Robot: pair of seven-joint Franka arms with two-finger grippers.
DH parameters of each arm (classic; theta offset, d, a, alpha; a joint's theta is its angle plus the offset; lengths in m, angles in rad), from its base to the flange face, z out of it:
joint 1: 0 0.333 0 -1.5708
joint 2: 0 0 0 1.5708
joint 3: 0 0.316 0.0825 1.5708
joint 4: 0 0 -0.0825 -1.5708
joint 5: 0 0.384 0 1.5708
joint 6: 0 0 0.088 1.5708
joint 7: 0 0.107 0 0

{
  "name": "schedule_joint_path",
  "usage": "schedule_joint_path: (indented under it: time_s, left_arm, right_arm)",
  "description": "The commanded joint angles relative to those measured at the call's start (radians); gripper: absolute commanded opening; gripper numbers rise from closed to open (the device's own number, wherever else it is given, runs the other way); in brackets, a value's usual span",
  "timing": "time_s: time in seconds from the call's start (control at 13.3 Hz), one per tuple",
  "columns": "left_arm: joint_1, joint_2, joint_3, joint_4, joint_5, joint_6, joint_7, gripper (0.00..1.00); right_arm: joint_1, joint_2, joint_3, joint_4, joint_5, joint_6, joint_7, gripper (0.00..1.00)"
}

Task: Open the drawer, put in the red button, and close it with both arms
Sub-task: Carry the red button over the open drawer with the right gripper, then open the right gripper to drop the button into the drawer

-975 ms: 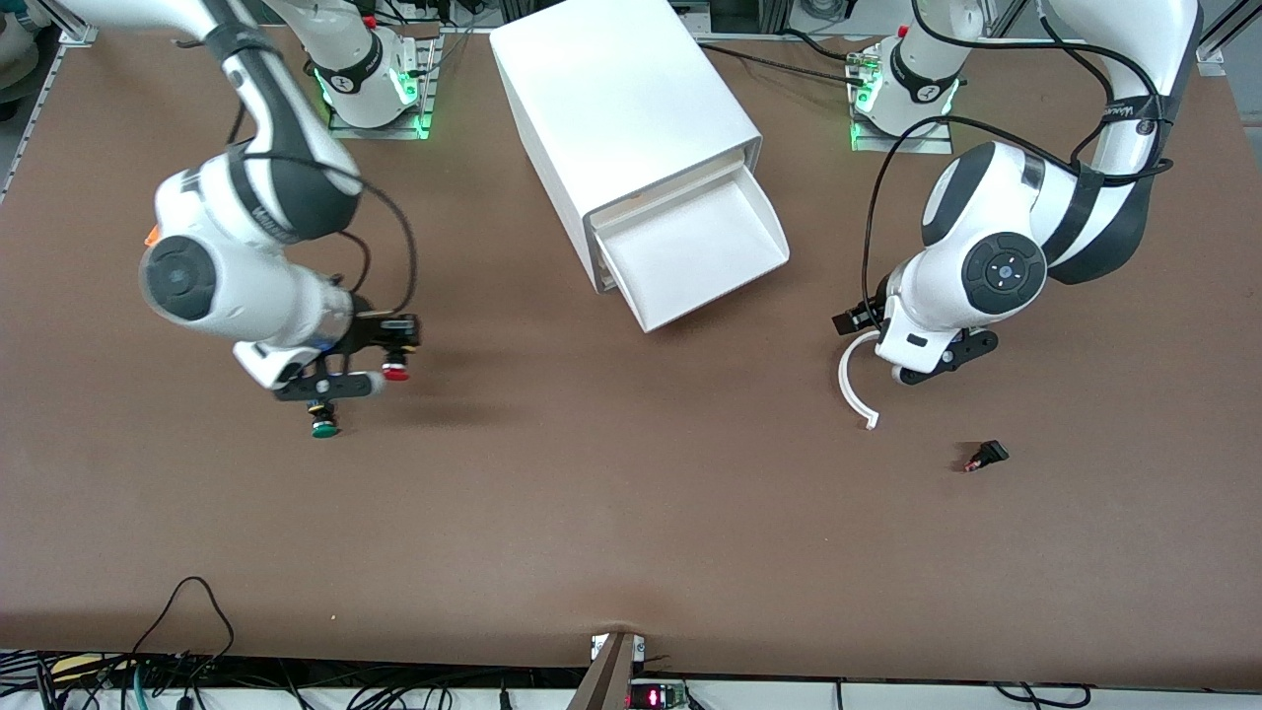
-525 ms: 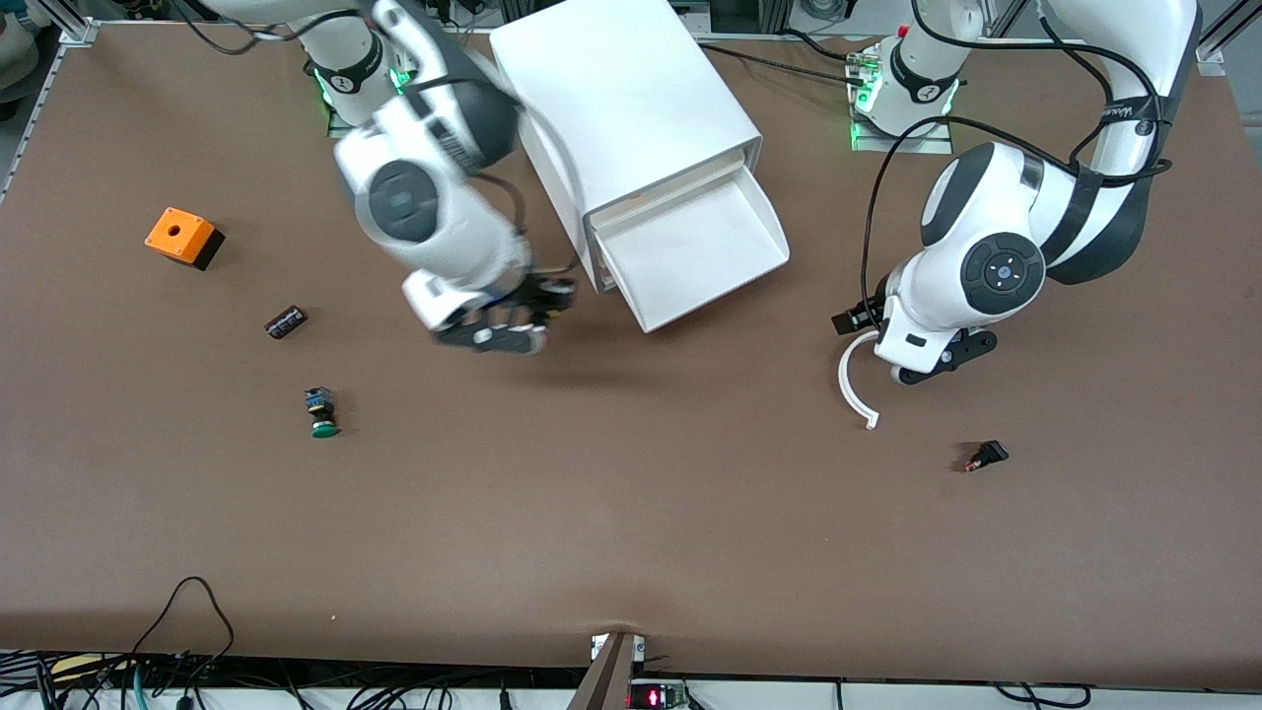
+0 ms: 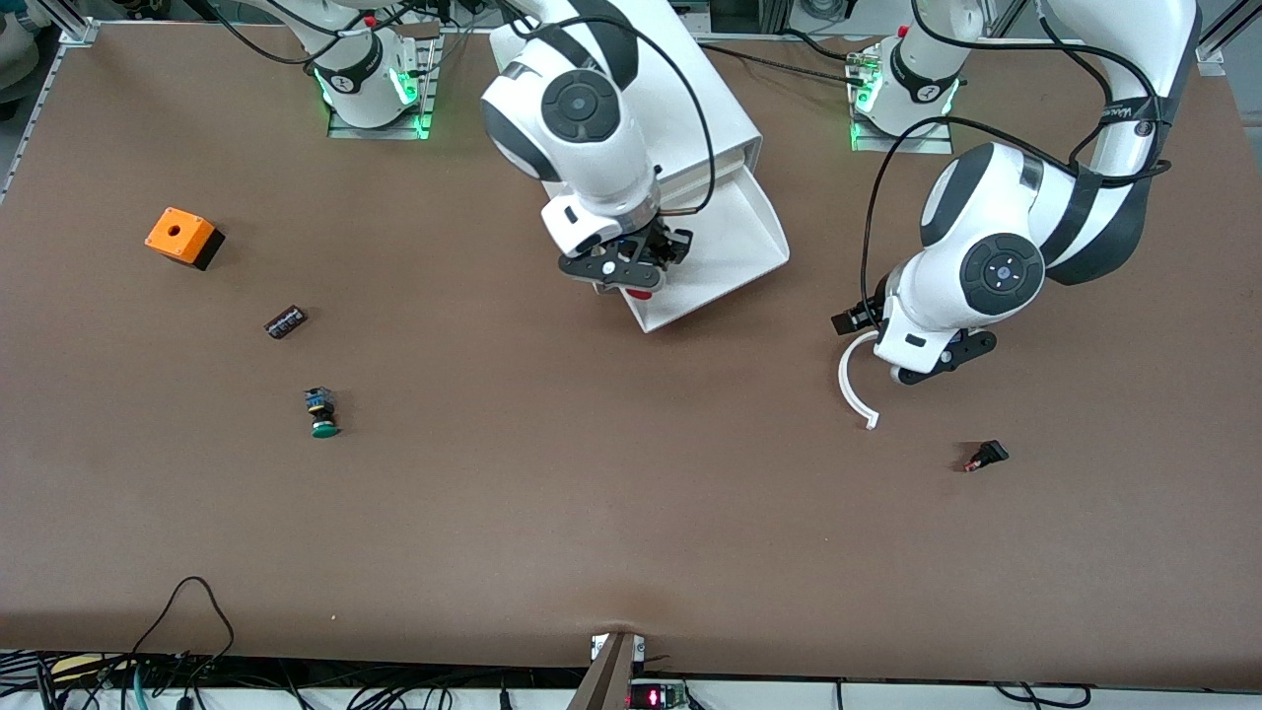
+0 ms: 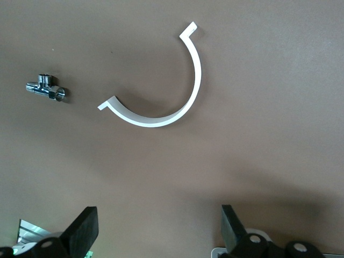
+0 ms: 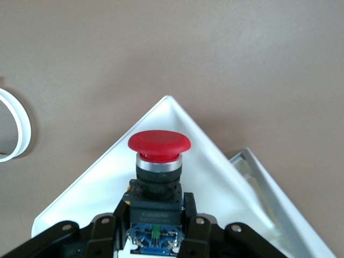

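While right gripper (image 3: 631, 276) holds red button (image 5: 159, 142) over drawer (image 3: 735, 251).

White arms (image 3: 996, 266) — dark grey joints, black cables, black tools.

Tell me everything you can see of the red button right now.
The red button has a round, smooth red mushroom cap, a silver ring under it, then a black collar and a stubby black-and-blue body, plastic by its look. The right hand is shut on the body, its fingers clamping it from both sides. It hangs over the open white drawer, near the drawer's front corner, touching nothing else.
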Motion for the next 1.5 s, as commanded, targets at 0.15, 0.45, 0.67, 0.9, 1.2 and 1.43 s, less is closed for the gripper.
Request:
schedule_joint_path:
  time_s: [0.15, 0.45, 0.67, 0.9, 1.2, 1.43]
  left_arm:
    - [0.004, 0.0, -0.005, 0.001, 0.015, 0.007, -0.004, 1.0]
    - [0.004, 0.0, -0.005, -0.001, 0.013, 0.007, -0.004, 1.0]
    - [0.004, 0.0, -0.005, 0.001, 0.009, 0.01, -0.004, 1.0]
    - [0.001, 0.002, -0.005, -0.004, -0.017, 0.071, -0.023, 1.0]
    - [-0.07, 0.034, -0.005, -0.025, -0.017, 0.237, -0.156, 1.0]
    - [-0.162, 0.048, -0.004, -0.063, -0.013, 0.352, -0.309, 1.0]
  right_arm:
    - [0.095, 0.082, -0.013, 0.034, -0.126, 0.017, 0.139, 0.19]
    - [0.117, 0.112, -0.013, 0.034, -0.143, 0.016, 0.176, 0.23]
    - [0.126, 0.13, -0.013, 0.034, -0.164, 0.019, 0.205, 0.54]
    - [0.108, 0.116, -0.014, 0.056, -0.16, 0.002, 0.199, 1.0]
    - [0.027, 0.115, -0.008, 0.246, -0.15, -0.211, 0.065, 1.0]
    - [-0.091, 0.055, -0.006, 0.293, -0.103, -0.328, -0.193, 1.0]
